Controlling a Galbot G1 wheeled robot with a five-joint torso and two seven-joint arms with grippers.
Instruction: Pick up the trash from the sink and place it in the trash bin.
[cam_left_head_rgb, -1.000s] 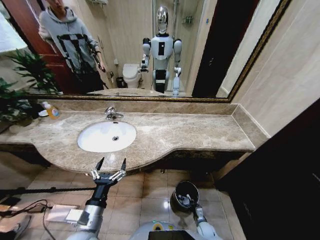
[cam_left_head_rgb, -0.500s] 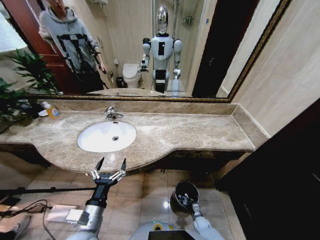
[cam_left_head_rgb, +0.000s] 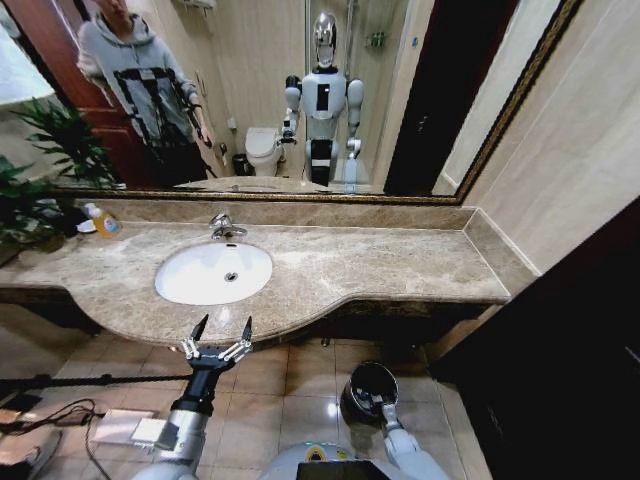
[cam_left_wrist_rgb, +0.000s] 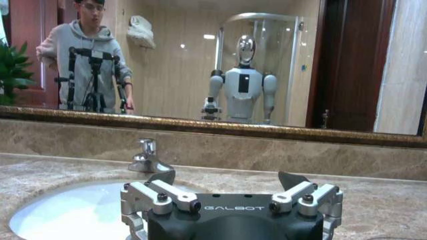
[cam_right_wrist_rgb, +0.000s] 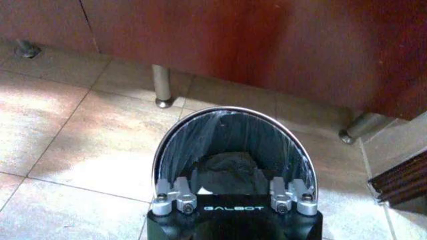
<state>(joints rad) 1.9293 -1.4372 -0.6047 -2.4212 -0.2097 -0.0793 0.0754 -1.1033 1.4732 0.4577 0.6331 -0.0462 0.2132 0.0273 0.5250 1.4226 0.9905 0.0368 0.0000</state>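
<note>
Since a second ago: right end effector moved slightly lower and to the left at the trash bin, lower centre of the head view; closed before, now about half open and still opening. Left end effector unchanged, fingers spread, below the table edge, with the sink directly beyond it, upper left. No trash visible in the basin; left arm nearer.

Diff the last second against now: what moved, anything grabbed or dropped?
Only the right gripper moved: it moved slightly down and to the left, still at the near rim of the trash bin. No grab is visible; the right gripper is opening to release at the bin. The left gripper stays open, hovering at the counter edge before the sink.
</note>
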